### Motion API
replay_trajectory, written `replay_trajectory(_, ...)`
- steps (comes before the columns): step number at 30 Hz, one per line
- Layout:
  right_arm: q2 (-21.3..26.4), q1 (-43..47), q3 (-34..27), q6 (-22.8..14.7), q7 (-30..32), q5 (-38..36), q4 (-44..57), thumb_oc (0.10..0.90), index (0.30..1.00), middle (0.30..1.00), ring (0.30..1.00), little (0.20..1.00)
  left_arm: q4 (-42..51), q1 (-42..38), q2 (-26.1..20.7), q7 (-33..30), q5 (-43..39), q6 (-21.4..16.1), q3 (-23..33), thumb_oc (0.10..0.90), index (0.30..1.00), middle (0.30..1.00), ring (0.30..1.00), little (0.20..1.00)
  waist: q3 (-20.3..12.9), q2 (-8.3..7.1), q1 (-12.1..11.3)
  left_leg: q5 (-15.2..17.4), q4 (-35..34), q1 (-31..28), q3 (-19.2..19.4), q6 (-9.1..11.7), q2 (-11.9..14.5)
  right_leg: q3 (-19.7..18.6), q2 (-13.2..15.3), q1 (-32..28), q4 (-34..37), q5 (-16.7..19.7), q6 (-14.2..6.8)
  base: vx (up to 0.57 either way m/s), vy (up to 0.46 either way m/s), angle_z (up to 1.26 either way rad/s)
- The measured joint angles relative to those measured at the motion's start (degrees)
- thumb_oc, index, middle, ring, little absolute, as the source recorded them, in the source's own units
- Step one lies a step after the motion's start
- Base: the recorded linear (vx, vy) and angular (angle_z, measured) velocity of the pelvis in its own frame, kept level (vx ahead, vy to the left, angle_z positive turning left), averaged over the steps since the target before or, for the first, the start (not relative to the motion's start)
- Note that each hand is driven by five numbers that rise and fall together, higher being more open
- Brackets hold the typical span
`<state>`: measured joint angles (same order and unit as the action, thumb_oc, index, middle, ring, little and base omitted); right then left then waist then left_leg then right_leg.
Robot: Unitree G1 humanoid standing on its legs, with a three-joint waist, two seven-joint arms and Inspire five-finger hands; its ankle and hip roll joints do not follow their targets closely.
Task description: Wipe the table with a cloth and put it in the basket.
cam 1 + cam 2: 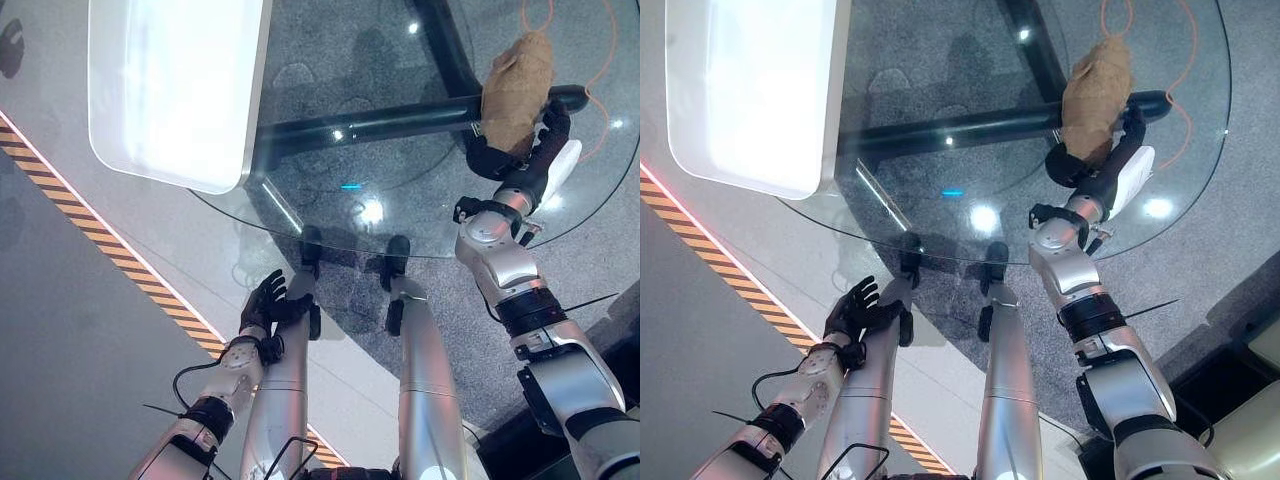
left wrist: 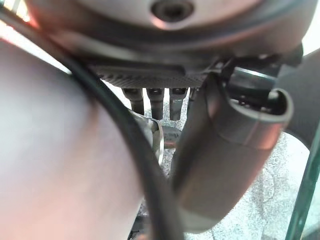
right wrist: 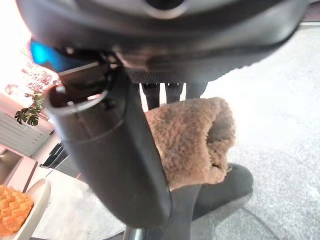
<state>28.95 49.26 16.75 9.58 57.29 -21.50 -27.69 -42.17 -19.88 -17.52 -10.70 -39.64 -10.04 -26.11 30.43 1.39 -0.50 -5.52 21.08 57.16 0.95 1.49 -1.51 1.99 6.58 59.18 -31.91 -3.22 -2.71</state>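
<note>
The tan fleecy cloth (image 1: 517, 90) is between the right robot hand's open fingers, not yet gripped, over the round glass bench (image 1: 400, 215) at about two o'clock. The left robot hand (image 1: 265, 305) is held low at seven o'clock, fingers loosely spread, nothing held.

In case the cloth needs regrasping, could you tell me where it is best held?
Judging by its pose, grip the brown cloth at its bunched lower end, coming from the robot's side, where the right hand is just closing its fingers on it; the rest lies bunched on the glass table.
</note>
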Motion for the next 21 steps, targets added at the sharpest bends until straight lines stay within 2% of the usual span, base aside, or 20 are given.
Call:
replay_trajectory(5, 3.4, 2.1, -0.2, 1.2, -2.2, -2.3, -3.9, 0.100, 0.300, 0.300, 0.300, 0.200, 0.7, 0.1, -0.4, 0.1, 0.0, 0.0, 0.0, 0.800, 0.900, 0.900, 0.900, 0.900, 0.0, -0.02, -0.9, -0.1, 0.8, 0.1, -0.2, 0.1, 0.4, 0.7, 0.0, 0.0, -0.1, -0.1, 0.2, 0.03, 0.005, 0.00)
replay_trajectory(21, 2.3, 1.4, -0.4, 0.0, -2.6, -3.3, -4.6, 0.100, 0.300, 0.300, 0.300, 0.200, 0.7, 0.2, -0.4, -0.1, -0.1, 0.0, 0.0, 0.800, 0.900, 0.900, 0.900, 0.900, -0.2, 0.08, -0.7, 1.5, 3.2, 0.1, -0.5, -0.1, 0.4, 0.9, 0.0, -0.7, -1.9, -1.8, 0.3, 0.01, 0.015, 0.01)
